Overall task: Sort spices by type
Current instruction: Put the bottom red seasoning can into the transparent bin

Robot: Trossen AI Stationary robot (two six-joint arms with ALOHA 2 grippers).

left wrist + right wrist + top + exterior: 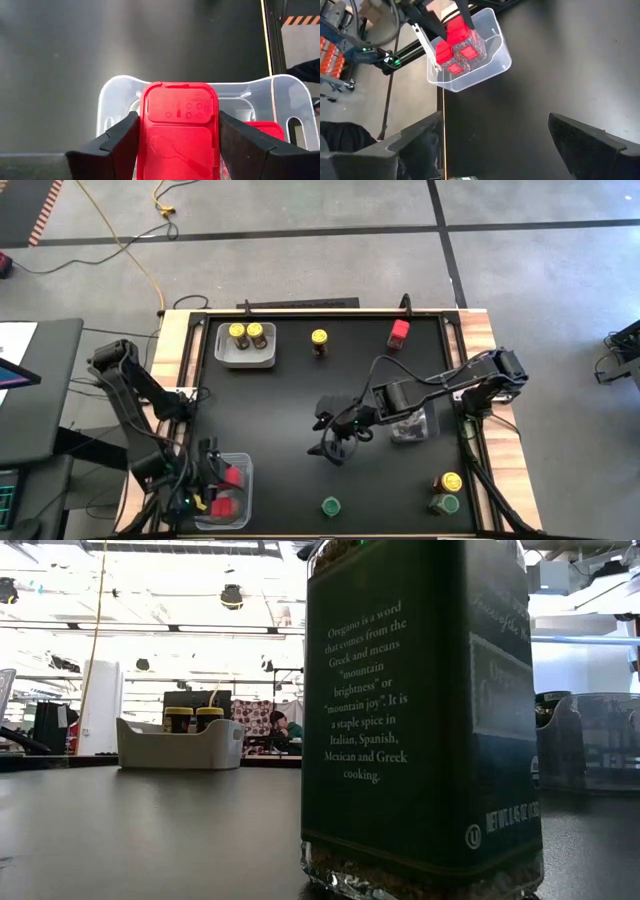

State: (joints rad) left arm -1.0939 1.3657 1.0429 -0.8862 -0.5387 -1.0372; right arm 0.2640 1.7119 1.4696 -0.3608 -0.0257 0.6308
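Left tool [177, 137] was clamped on a red spice box [180, 127], one finger on each side of it, held over the clear bin [238, 502] at the worktop's near left corner. At least one more red box [451, 67] lay in that bin beneath the tool. Judged: the held box was being lowered in with its own kind, so the grip was kept until it was inside the walls.

Right tool [343, 435] hung over the bare middle of the black worktop [300, 410], fingers [585, 137] spread wide and holding nothing. A green-lidded jar [330, 506] stood near it, toward the near edge, and looked the likely next pick; that is a guess. Off to that tool's right side, in the near right corner, a yellow-lidded jar [450, 481] and another green-lidded jar [447, 503] stood touching or nearly so, unsorted. A second clear bin [412, 425] sat just beside the right arm; its contents could not be made out.

Beyond the right tool, toward the far edge: a lone yellow-lidded jar [319, 340] and a lone red box [399, 332], well apart. In the far left, a white tray [244, 358] held two yellow-lidded jars [247, 334], evidently the yellow group's place.
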